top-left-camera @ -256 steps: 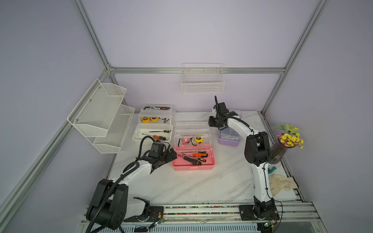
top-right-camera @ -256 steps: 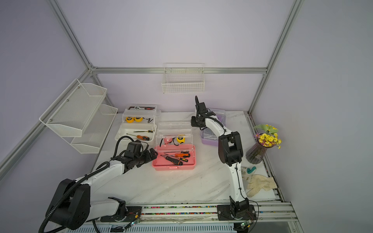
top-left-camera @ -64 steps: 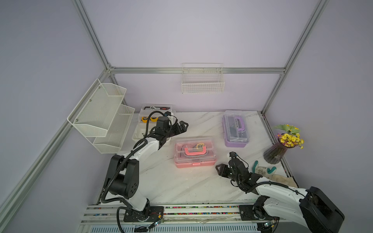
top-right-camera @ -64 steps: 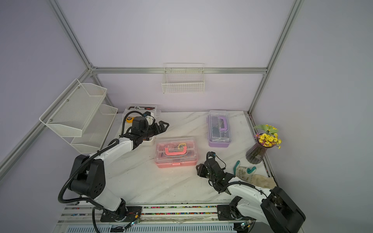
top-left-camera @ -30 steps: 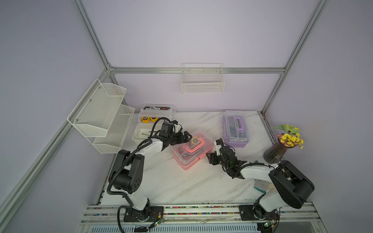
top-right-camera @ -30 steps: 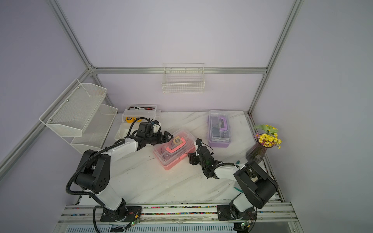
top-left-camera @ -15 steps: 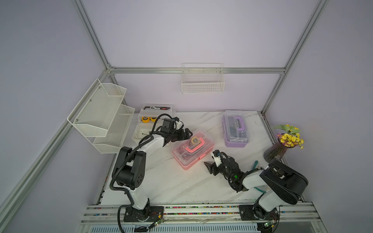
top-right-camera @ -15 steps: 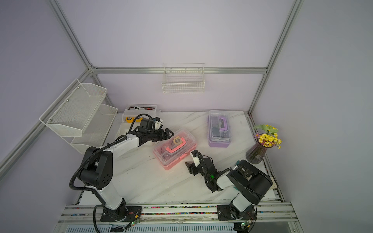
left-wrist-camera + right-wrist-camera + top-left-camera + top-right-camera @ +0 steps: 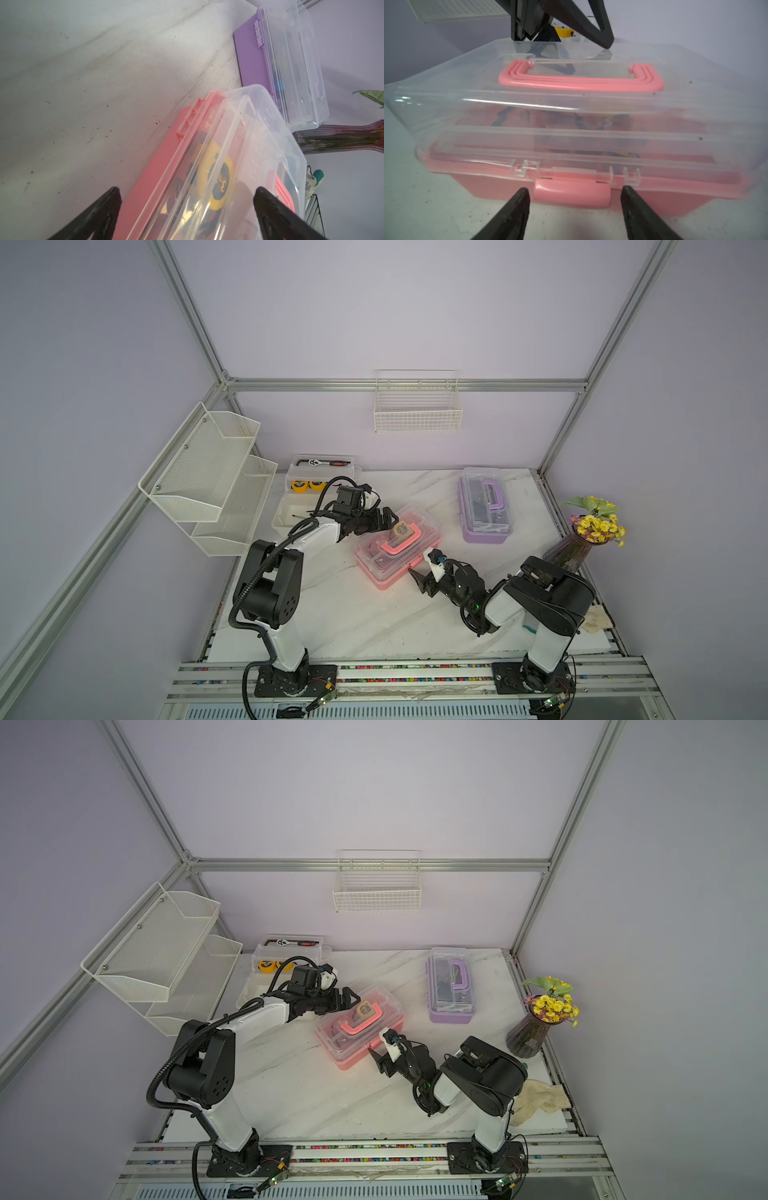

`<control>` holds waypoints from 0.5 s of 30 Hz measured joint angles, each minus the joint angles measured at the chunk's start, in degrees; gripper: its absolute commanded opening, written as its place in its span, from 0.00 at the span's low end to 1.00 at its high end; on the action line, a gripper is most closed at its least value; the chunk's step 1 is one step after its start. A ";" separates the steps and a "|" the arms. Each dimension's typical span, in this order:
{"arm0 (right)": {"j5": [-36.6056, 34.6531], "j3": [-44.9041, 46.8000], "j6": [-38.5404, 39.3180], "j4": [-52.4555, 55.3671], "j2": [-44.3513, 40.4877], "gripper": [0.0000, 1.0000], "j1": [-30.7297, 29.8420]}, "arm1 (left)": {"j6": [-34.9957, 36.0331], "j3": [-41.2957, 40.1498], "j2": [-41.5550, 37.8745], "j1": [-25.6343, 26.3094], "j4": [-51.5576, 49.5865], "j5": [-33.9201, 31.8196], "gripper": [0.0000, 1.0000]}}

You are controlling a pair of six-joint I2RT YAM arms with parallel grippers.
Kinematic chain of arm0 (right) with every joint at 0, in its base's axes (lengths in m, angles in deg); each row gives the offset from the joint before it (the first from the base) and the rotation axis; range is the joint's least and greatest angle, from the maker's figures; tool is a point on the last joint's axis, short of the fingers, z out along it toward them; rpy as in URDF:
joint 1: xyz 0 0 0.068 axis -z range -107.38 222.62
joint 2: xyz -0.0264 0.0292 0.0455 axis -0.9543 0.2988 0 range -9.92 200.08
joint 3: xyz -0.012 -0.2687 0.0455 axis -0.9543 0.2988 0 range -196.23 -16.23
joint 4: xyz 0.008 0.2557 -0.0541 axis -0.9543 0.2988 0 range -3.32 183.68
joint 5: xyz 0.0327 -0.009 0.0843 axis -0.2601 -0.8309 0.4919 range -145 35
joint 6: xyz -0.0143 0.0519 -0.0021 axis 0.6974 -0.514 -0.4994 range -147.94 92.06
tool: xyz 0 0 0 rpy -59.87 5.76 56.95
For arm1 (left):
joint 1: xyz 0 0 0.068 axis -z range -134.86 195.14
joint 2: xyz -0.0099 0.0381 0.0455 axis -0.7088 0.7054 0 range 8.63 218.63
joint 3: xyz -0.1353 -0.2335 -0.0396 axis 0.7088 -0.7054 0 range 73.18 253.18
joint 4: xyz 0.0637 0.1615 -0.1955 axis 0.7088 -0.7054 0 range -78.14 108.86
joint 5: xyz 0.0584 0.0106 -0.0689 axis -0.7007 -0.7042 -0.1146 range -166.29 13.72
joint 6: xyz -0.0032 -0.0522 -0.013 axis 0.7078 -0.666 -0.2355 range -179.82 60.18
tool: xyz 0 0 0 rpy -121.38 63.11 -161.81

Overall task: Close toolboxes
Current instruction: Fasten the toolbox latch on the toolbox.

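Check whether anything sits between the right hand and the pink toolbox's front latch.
Nothing visible does. In the right wrist view the right hand, jaws open, frames the latch of the pink toolbox, only bare table between. The left hand is at the box's far side.

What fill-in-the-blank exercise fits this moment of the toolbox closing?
The open right gripper has its jaws either side of the front latch of the clear-lidded plastic toolbox with the ____ base. The white-based plastic toolbox by the mesh shelves has its lid ____. The glass vase of yellow flowers stands nearest the closed toolbox with the ____ base.
Missing words: pink; open; purple.
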 measured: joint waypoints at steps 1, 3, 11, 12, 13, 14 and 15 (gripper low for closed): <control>-0.26 -0.09 0.13 -0.44 0.46 0.66 -0.07 | 0.00 0.00 0.00 0.02 0.00 0.00 0.99; -0.59 -0.28 0.20 -1.07 1.16 0.62 -0.17 | 0.00 0.00 0.00 0.02 0.00 -0.02 0.99; -1.73 -0.68 0.94 -2.49 2.19 0.48 -0.50 | -0.02 0.00 0.00 0.33 0.00 -0.04 0.99; -1.79 -0.68 0.98 -2.51 2.19 0.47 -0.50 | -0.02 0.00 0.00 0.35 0.00 -0.04 0.99; -1.86 -0.66 0.98 -2.51 2.19 0.46 -0.50 | -0.04 0.00 0.00 0.35 0.00 -0.04 0.99; -1.90 -0.61 0.98 -2.47 2.12 0.45 -0.50 | -0.04 0.00 0.00 0.35 0.00 -0.04 0.99; -2.01 -0.48 0.98 -2.43 1.95 0.45 -0.50 | -0.04 0.00 0.00 0.37 0.00 -0.07 0.99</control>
